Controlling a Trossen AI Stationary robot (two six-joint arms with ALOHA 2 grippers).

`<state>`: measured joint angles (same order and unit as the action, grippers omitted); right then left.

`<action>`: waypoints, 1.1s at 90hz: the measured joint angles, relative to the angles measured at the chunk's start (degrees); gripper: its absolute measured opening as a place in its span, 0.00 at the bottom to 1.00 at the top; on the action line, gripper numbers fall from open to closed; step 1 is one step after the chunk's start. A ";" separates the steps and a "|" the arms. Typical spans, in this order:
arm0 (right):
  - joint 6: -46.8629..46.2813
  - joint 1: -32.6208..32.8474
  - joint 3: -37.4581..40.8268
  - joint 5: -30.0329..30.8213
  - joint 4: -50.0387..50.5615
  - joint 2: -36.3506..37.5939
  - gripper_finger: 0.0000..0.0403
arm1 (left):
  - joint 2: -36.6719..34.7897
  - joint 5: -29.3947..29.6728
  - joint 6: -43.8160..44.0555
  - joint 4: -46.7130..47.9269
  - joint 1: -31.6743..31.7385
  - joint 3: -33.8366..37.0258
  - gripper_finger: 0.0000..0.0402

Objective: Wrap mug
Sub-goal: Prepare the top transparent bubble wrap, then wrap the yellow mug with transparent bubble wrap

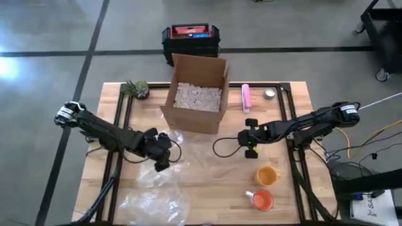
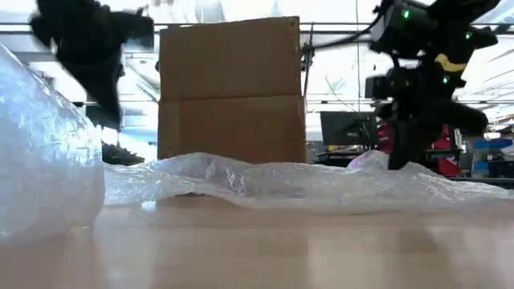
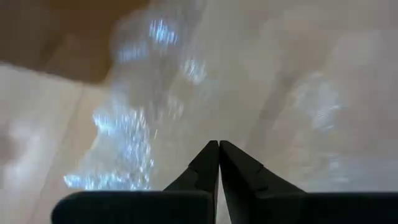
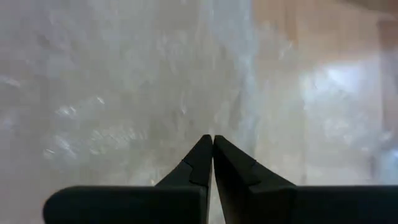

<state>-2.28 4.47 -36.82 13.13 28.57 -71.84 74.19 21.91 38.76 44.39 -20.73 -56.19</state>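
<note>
A clear sheet of bubble wrap (image 1: 201,150) lies flat on the table in front of the cardboard box (image 1: 196,94). My left gripper (image 1: 161,157) is shut over the sheet's left edge; in the low view it (image 2: 104,96) stands above the wrap (image 2: 265,181). My right gripper (image 1: 246,139) is shut at the sheet's right edge and points down. Two orange mugs (image 1: 266,175) (image 1: 261,199) stand upright on the table at the front right, apart from both grippers. My right gripper comes from above, and in the low view its shut fingers (image 2: 399,156) reach down to the right edge of the wrap (image 2: 418,172). Whether a layer is between the fingertips cannot be told. The sheet lies slack on the table.
A second bunch of bubble wrap (image 1: 154,202) lies at the front left. The box holds white packing fill (image 1: 198,95). Beside it are a small plant (image 1: 137,89), a pink object (image 1: 246,97) and a small round thing (image 1: 270,94). A black case (image 1: 190,39) sits on the floor.
</note>
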 joint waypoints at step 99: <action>-10.49 3.81 -4.23 -10.10 13.43 28.35 0.00 | 50.60 -5.49 -42.72 -33.65 5.97 -56.15 0.26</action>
<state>-12.77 8.28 -41.05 3.03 42.00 -43.50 124.79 16.43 -3.96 10.74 -14.76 -112.34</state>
